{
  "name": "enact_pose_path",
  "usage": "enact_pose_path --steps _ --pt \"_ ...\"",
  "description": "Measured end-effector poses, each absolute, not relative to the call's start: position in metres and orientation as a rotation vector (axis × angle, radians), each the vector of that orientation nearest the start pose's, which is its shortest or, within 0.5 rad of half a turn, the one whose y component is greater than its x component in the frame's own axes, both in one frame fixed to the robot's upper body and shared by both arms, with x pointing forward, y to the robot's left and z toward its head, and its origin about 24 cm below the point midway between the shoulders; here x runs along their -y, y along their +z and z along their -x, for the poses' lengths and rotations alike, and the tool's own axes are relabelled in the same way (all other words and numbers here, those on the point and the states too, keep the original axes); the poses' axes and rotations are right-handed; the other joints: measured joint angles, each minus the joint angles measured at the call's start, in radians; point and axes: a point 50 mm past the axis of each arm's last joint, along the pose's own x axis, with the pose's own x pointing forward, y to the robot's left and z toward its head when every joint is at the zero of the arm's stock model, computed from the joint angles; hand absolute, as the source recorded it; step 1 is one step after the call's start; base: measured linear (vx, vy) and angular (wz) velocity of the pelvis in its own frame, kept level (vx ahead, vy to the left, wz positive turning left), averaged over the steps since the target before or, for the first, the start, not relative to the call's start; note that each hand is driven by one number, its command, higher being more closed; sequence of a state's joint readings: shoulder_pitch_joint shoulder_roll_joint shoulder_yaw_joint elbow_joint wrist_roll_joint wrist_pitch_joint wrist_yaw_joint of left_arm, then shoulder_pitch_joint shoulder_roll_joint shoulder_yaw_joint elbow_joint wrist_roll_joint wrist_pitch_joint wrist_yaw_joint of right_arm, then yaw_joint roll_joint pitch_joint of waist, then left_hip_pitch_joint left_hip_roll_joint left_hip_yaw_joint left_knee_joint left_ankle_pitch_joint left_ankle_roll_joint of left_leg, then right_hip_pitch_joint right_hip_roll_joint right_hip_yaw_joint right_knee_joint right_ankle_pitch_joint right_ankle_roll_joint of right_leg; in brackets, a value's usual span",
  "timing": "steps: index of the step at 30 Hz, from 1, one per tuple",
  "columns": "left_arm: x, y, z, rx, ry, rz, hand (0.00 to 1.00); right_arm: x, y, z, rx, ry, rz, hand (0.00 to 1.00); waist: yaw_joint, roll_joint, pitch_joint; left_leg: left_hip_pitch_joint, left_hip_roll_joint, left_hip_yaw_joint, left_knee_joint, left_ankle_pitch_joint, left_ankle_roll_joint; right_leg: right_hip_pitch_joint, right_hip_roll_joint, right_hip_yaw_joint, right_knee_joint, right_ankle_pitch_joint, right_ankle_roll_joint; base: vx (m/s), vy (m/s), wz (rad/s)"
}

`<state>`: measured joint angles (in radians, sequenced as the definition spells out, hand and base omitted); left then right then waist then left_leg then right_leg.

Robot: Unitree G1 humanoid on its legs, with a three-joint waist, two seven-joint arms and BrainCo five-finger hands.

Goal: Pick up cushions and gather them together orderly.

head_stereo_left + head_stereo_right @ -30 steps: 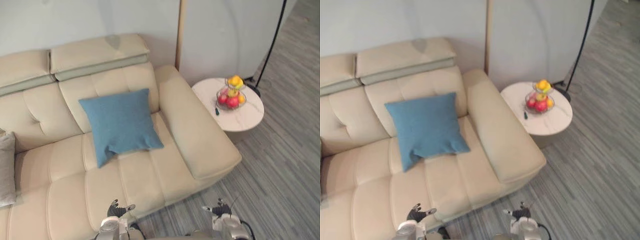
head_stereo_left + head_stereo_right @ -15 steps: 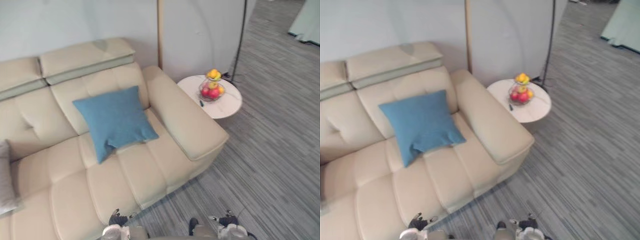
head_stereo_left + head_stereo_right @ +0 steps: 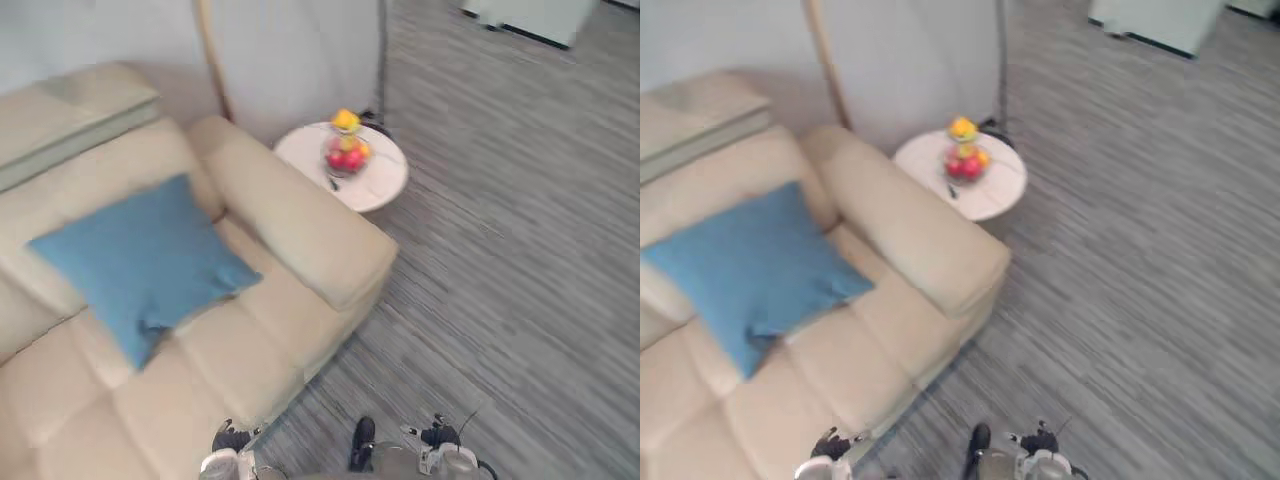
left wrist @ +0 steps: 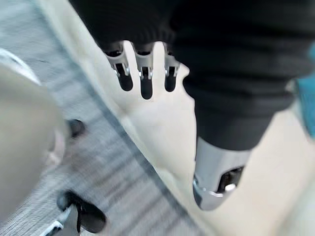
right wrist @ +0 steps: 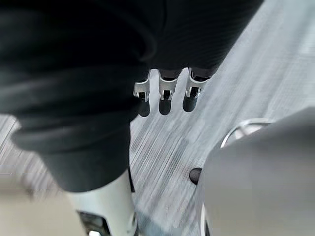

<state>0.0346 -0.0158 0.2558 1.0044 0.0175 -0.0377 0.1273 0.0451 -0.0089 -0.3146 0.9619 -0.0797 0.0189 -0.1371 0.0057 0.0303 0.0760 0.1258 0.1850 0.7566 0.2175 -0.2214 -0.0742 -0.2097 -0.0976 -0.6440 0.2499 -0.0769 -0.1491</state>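
Observation:
A blue square cushion (image 3: 135, 260) leans against the backrest of the beige sofa (image 3: 300, 235), near its armrest. My left hand (image 3: 231, 440) hangs low over the sofa's front edge, well short of the cushion. Its fingers (image 4: 142, 73) are straight and relaxed and hold nothing. My right hand (image 3: 438, 438) hangs over the grey striped floor, beside the sofa. Its fingers (image 5: 165, 93) are also relaxed and empty.
A round white side table (image 3: 388, 188) stands beyond the armrest and carries a wire bowl of fruit (image 3: 346, 155). A thin dark lamp pole (image 3: 383, 60) rises behind it. A pale cabinet (image 3: 530, 15) stands far off on the grey floor.
The whole picture has slid left, so the camera has turned to the right. The grey cushion at the sofa's left has left the view. Both hands stay low and empty.

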Motion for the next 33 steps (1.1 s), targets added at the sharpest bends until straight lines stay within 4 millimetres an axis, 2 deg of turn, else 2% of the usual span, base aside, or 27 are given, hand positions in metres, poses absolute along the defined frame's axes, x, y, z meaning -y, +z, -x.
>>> enact_pose_path --steps 1,2,4,5,6,7,8,10,11,14,15,16,17,18,20,21,22,23,25,26,27,28,29,31,32,33 --pt "-0.179 -0.152 -0.129 -0.989 0.323 0.066 0.0 0.208 -0.151 -0.115 -1.03 -0.414 -0.009 0.0 -0.007 0.02 0.004 0.023 -0.002 0.022 0.001 0.006 -0.008 -0.004 0.026 0.059 0.003 -0.023 0.008 0.16 -0.122 -1.32" --pt "-0.178 -0.151 -0.131 -0.984 0.316 0.065 0.0 0.211 -0.151 -0.115 -1.03 -0.425 -0.009 0.0 -0.009 0.021 0.006 0.027 0.001 0.026 0.013 0.006 -0.009 -0.005 0.031 0.073 0.007 -0.033 0.014 0.2 -0.134 -1.08" --pt "-0.177 -0.151 -0.134 -0.979 0.303 0.057 0.0 0.211 -0.151 -0.115 -1.033 -0.431 -0.016 0.0 -0.021 0.018 0.008 0.014 0.057 0.027 0.171 0.007 -0.011 0.003 0.05 0.12 0.017 -0.062 0.019 0.17 -0.097 -0.77" --pt "-0.176 -0.151 -0.133 -0.984 0.299 0.066 0.0 0.209 -0.152 -0.113 -1.043 -0.427 -0.017 0.0 -0.02 0.014 0.017 -0.041 0.143 -0.007 0.403 0.016 0.036 0.037 0.082 0.184 0.001 -0.071 0.013 0.16 -0.087 -0.76" --pt "-0.176 -0.152 -0.131 -0.989 0.302 0.07 0.0 0.209 -0.152 -0.113 -1.044 -0.427 -0.016 0.0 -0.018 0.009 0.022 -0.06 0.162 -0.034 0.462 0.004 0.055 0.047 0.091 0.2 -0.004 -0.075 0.008 0.16 -0.075 -1.01" --pt "-0.176 -0.153 -0.127 -0.997 0.307 0.074 0.0 0.209 -0.152 -0.114 -1.043 -0.427 -0.017 0.0 -0.012 0.009 0.03 -0.098 0.177 -0.1 0.558 -0.034 0.072 0.069 0.107 0.237 -0.005 -0.084 0.002 0.13 -0.014 -0.99" --pt "-0.177 -0.154 -0.124 -1.004 0.308 0.075 0.0 0.209 -0.153 -0.113 -1.045 -0.424 -0.015 0.0 -0.008 0.013 0.034 -0.151 0.166 -0.193 0.607 -0.064 0.047 0.092 0.12 0.279 -0.007 -0.094 0.001 0.18 0.003 -1.27" --pt "-0.178 -0.153 -0.125 -0.991 0.313 0.074 0.0 0.208 -0.154 -0.11 -1.062 -0.424 -0.014 0.0 -0.001 0.003 0.041 -0.242 0.123 -0.318 0.599 -0.092 0.035 0.121 0.138 0.352 -0.007 -0.103 0.004 0.21 0.038 -1.21" --pt "-0.18 -0.152 -0.127 -0.982 0.314 0.071 0.0 0.208 -0.154 -0.112 -1.058 -0.421 -0.013 0.0 0.006 0.0 0.044 -0.293 0.089 -0.391 0.566 -0.1 0.022 0.137 0.147 0.413 -0.004 -0.112 0.019 0.2 0.083 -1.31" --pt "-0.178 -0.15 -0.131 -0.962 0.316 0.078 0.0 0.205 -0.153 -0.116 -1.052 -0.406 -0.003 0.0 0.027 0.0 0.044 -0.35 0.001 -0.564 0.395 -0.1 0.007 0.141 0.161 0.558 0.016 -0.129 0.048 0.17 0.157 -1.71" --pt "-0.178 -0.149 -0.131 -0.959 0.317 0.077 0.0 0.204 -0.153 -0.116 -1.052 -0.398 0.006 0.0 0.032 0.001 0.044 -0.355 -0.034 -0.657 0.312 -0.091 -0.001 0.139 0.169 0.612 0.022 -0.135 0.061 0.2 0.218 -1.82" --pt "-0.177 -0.15 -0.129 -0.967 0.318 0.079 0.0 0.204 -0.154 -0.116 -1.055 -0.4 0.008 0.0 0.035 0.006 0.041 -0.338 -0.06 -0.746 0.206 -0.049 0.008 0.134 0.184 0.674 0.033 -0.141 0.073 0.21 0.234 -1.81" --pt "-0.174 -0.151 -0.127 -0.973 0.315 0.088 0.0 0.205 -0.153 -0.115 -1.055 -0.403 0.012 0.0 0.036 0.015 0.035 -0.326 -0.057 -0.762 0.165 -0.005 0.0 0.129 0.195 0.702 0.043 -0.149 0.085 0.24 0.267 -1.7" --pt "-0.177 -0.152 -0.127 -0.977 0.32 0.081 0.0 0.204 -0.153 -0.116 -1.055 -0.403 0.012 0.0 0.039 0.007 0.03 -0.295 -0.06 -0.727 0.15 0.022 -0.026 0.123 0.194 0.748 0.064 -0.162 0.102 0.26 0.268 -1.19" --pt "-0.181 -0.151 -0.129 -0.972 0.318 0.067 0.0 0.195 -0.156 -0.111 -1.072 -0.396 -0.009 0.0 0.036 -0.033 0.008 -0.265 -0.064 -0.622 0.103 0.013 -0.01 0.105 0.157 0.773 0.061 -0.173 0.132 0.29 0.259 -1.13" --pt "-0.182 -0.151 -0.128 -0.978 0.318 0.065 0.0 0.193 -0.156 -0.111 -1.072 -0.392 -0.015 0.0 0.036 -0.041 0.006 -0.253 -0.065 -0.599 0.094 0.013 -0.01 0.104 0.149 0.769 0.058 -0.17 0.141 0.3 0.19 -1.14" --pt "-0.182 -0.151 -0.128 -0.984 0.314 0.064 0.0 0.191 -0.156 -0.112 -1.072 -0.391 -0.02 0.0 0.042 -0.045 0.006 -0.208 -0.062 -0.543 0.06 0.013 -0.01 0.103 0.133 0.738 0.059 -0.16 0.169 0.23 0.117 -0.83" --pt "-0.182 -0.152 -0.127 -0.987 0.315 0.064 0.0 0.192 -0.156 -0.112 -1.071 -0.393 -0.02 0.0 0.043 -0.043 0.007 -0.186 -0.059 -0.516 0.048 0.013 -0.01 0.103 0.126 0.71 0.064 -0.158 0.172 0.23 0.09 -1.01" --pt "-0.183 -0.152 -0.125 -0.993 0.317 0.061 0.0 0.192 -0.156 -0.114 -1.065 -0.391 -0.021 0.0 0.047 -0.033 0.011 -0.118 -0.052 -0.441 0.02 0.013 -0.009 0.073 0.092 0.577 0.141 -0.173 0.201 0.15 -0.02 -0.89" --pt "-0.182 -0.154 -0.122 -1.007 0.302 0.051 0.0 0.192 -0.154 -0.118 -1.053 -0.389 -0.02 0.0 0.045 -0.02 0.013 -0.095 -0.044 -0.409 0.01 0.013 -0.009 0.048 0.056 0.439 0.19 -0.188 0.215 0.14 -0.089 -0.77" --pt "-0.181 -0.154 -0.123 -1.007 0.281 0.035 0.0 0.192 -0.154 -0.121 -1.046 -0.386 -0.019 0.0 0.044 -0.016 0.016 -0.085 -0.042 -0.388 0.009 0.013 -0.009 0.04 0.011 0.312 0.205 -0.207 0.189 0.17 -0.135 -0.92" --pt "-0.181 -0.153 -0.124 -1.006 0.261 0.013 0.0 0.191 -0.153 -0.124 -1.04 -0.38 -0.02 0.0 0.046 -0.019 0.018 -0.07 -0.046 -0.349 0.011 0.012 -0.012 0.024 -0.06 0.144 0.188 -0.206 0.147 0.12 -0.101 -0.83" --pt "-0.185 -0.154 -0.122 -1.011 0.265 0.003 0.0 0.192 -0.153 -0.126 -1.039 -0.378 -0.019 0.0 0.047 -0.025 0.017 -0.062 -0.045 -0.34 0.011 0.01 -0.015 0.023 -0.064 0.098 0.189 -0.196 0.112 0.19 -0.153 -0.99" --pt "-0.18 -0.159 -0.112 -1.059 0.253 0.009 0.0 0.203 -0.151 -0.128 -1.035 -0.39 0.009 0.0 0.043 0.026 0.019 -0.045 -0.023 -0.331 0.009 0.01 -0.018 0.04 -0.023 0.077 0.163 -0.175 0.08 0.26 -0.186 -0.9" --pt "-0.175 -0.16 -0.112 -1.071 0.229 0.004 0.0 0.211 -0.152 -0.126 -1.052 -0.4 0.028 0.0 0.037 0.044 0.026 -0.013 -0.018 -0.333 -0.01 0.012 -0.017 0.055 0.01 0.114 0.144 -0.176 0.068 0.25 -0.147 -0.71" --pt "-0.173 -0.16 -0.112 -1.071 0.22 -0.001 0.0 0.215 -0.152 -0.124 -1.059 -0.407 0.035 0.0 0.037 0.05 0.026 -0.005 -0.014 -0.334 -0.01 0.013 -0.017 0.063 0.021 0.121 0.132 -0.177 0.066 0.23 -0.119 -0.54"
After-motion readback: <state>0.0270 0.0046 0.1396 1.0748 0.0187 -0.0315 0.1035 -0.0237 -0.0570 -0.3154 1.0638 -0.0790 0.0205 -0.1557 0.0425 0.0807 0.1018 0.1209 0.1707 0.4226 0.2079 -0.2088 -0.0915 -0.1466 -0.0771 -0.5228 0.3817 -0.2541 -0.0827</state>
